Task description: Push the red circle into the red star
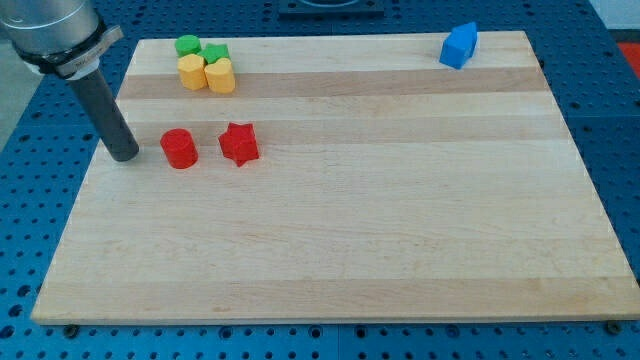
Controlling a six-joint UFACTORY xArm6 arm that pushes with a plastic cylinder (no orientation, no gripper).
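Observation:
The red circle (180, 148) stands on the wooden board at the view's left. The red star (239, 143) stands just to its right, with a small gap between them. My tip (124, 155) rests on the board just left of the red circle, a short gap apart from it. The tip, the circle and the star lie roughly in one line from left to right.
A cluster at the view's top left holds a green circle (187, 46), a green star (215, 52), a yellow hexagon (192, 72) and a yellow block (221, 75). A blue block (459, 45) stands at the top right. The board's left edge (85, 185) is near my tip.

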